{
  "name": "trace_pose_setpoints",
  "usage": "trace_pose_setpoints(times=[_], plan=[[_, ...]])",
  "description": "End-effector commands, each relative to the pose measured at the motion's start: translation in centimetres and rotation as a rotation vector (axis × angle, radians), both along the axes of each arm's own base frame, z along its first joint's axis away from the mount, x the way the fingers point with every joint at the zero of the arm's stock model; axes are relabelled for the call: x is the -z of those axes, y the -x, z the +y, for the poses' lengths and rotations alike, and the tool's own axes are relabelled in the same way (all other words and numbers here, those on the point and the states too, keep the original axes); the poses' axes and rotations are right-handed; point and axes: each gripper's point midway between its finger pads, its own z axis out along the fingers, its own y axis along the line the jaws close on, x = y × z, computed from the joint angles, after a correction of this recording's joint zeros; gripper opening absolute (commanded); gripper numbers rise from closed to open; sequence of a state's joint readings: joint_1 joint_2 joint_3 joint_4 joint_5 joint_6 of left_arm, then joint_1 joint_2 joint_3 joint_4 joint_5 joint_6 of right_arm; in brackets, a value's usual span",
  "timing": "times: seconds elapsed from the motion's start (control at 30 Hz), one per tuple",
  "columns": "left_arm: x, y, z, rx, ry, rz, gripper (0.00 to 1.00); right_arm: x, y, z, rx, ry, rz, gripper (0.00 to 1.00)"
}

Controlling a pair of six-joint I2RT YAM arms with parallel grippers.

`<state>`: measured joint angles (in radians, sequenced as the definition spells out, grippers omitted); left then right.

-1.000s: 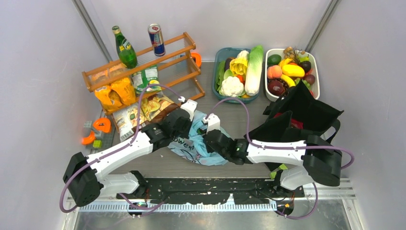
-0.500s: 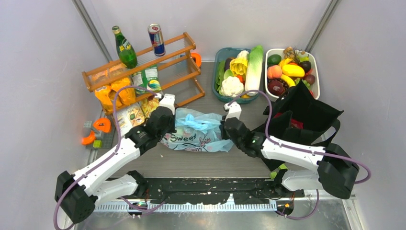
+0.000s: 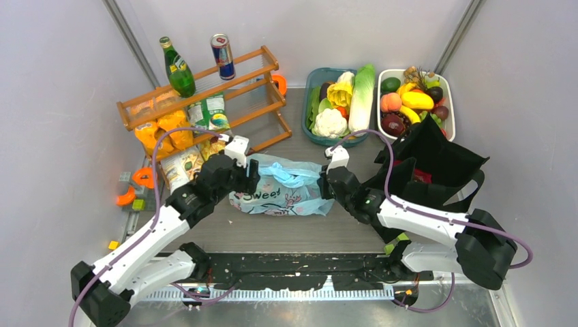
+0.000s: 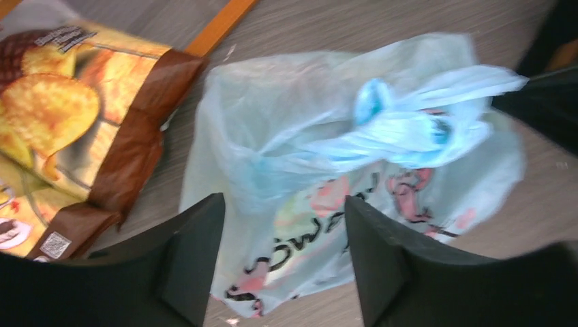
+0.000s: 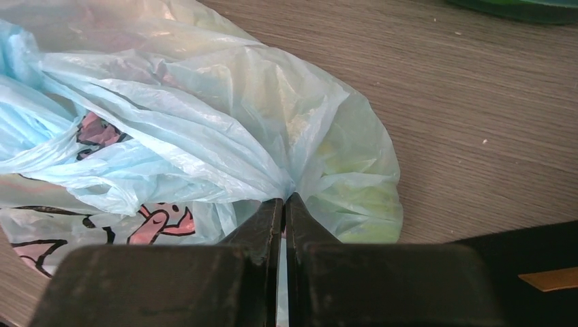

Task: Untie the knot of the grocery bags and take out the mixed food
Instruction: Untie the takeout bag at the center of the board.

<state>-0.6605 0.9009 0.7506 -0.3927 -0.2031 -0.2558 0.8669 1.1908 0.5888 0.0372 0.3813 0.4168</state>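
Two sets of jaws flanked the light-blue bag (image 3: 281, 194) on the desk (image 3: 300, 230): the left jaws stood spread with the knot (image 4: 402, 133) just ahead of their tips, while the right jaws were pressed together, pinching a gathered fold of that bag.

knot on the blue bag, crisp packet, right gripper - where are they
knot (image 4: 409, 133): left wrist view, twisted bunch of handles
crisp packet (image 4: 61, 116): left wrist view, printed crisps
right gripper (image 5: 285, 208): right wrist view, between tips pinching blue bag (image 5: 204, 116)
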Motion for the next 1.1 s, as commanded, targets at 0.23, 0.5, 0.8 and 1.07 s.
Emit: trace_pose_setpoints(times=[0.23, 0.5, 0.8, 1.07], plan=[[-8.2, 2.0, -5.6, 0.360, 0.174, -0.188, 0.80, -2.3, 0.0, 0.9, -0.042, -0.104, -0.056, 0.05], [-9.3, -0.3, -8.0, 0.340, 0.161, -0.158, 0.79, -2.3, 0.5, 0.7, -0.043, -0.133, -0.049, 0.05], [-6.6, -1.3, -8.5, 0.240, 0.085, -0.098, 0.78, -2.1, 0.9, 0.5, -0.043, -0.147, -0.044, 0.05], [-5.8, -2.7, -7.1, 0.106, 0.049, -0.078, 0.79, -1.9, 1.0, 0.5, -0.048, -0.155, -0.037, 0.05]])
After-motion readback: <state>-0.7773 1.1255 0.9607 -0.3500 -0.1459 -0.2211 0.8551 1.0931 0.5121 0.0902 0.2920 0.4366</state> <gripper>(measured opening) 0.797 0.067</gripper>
